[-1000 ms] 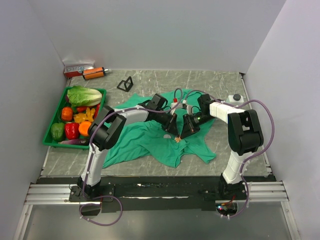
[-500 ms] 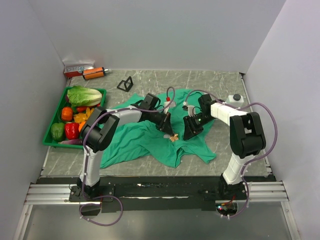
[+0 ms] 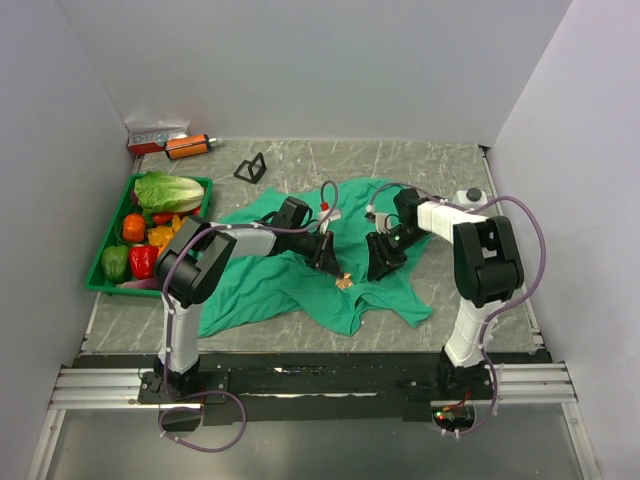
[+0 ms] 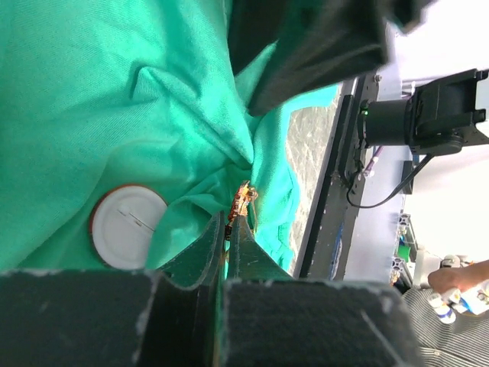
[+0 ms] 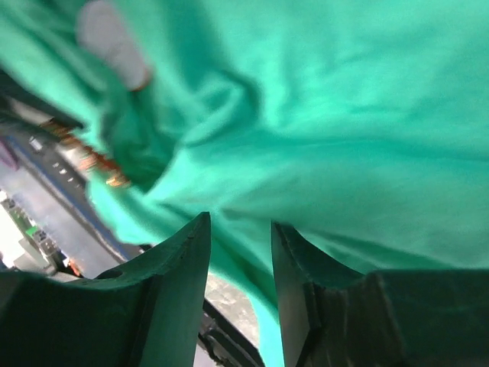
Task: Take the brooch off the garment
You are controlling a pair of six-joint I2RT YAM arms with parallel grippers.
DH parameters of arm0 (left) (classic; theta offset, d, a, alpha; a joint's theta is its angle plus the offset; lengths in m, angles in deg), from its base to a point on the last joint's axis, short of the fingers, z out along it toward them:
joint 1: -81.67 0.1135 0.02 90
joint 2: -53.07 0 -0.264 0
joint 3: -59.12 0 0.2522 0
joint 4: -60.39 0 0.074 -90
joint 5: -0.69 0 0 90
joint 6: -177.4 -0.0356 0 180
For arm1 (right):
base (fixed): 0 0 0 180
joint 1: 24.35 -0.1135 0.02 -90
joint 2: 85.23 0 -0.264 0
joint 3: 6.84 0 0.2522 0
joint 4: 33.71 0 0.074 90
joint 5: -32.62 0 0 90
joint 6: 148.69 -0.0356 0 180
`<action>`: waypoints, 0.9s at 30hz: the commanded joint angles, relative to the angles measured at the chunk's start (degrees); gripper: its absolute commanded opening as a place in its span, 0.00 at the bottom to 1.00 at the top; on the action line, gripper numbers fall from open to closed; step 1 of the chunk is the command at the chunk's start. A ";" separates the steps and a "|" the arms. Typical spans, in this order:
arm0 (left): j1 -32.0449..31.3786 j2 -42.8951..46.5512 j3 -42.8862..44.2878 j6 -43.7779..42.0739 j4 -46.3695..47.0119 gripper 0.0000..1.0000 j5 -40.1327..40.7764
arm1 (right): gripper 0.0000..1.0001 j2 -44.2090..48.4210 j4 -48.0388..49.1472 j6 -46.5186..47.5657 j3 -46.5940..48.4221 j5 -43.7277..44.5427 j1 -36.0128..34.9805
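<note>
Left wrist view: the left gripper (image 4: 233,223) pinches the orange-gold brooch (image 4: 243,197) at a fold of the teal T-shirt (image 4: 114,92). The right gripper (image 5: 240,229) hangs spread above the cloth.

bare tabletop (image 3: 420,170) lies open beyond the garment (image 3: 270,290); the green tray (image 3: 100,283) of vegetables (image 3: 165,190) blocks the left side.
</note>
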 commanded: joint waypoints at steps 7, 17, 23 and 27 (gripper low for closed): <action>0.29 3.26 0.57 2.68 4.60 0.01 -2.26 | 0.61 15.87 5.12 9.22 -2.06 -17.66 -0.88; 0.38 3.17 0.83 2.85 5.21 0.01 -5.86 | 0.65 10.95 6.45 10.81 -1.02 -14.49 -4.05; 0.46 2.82 1.18 3.11 5.48 0.01 -6.92 | 0.66 8.76 6.71 10.81 0.48 -15.02 -5.45; 0.82 2.47 1.27 3.29 5.56 0.01 -7.09 | 0.65 7.61 6.36 11.60 1.01 -13.97 -6.68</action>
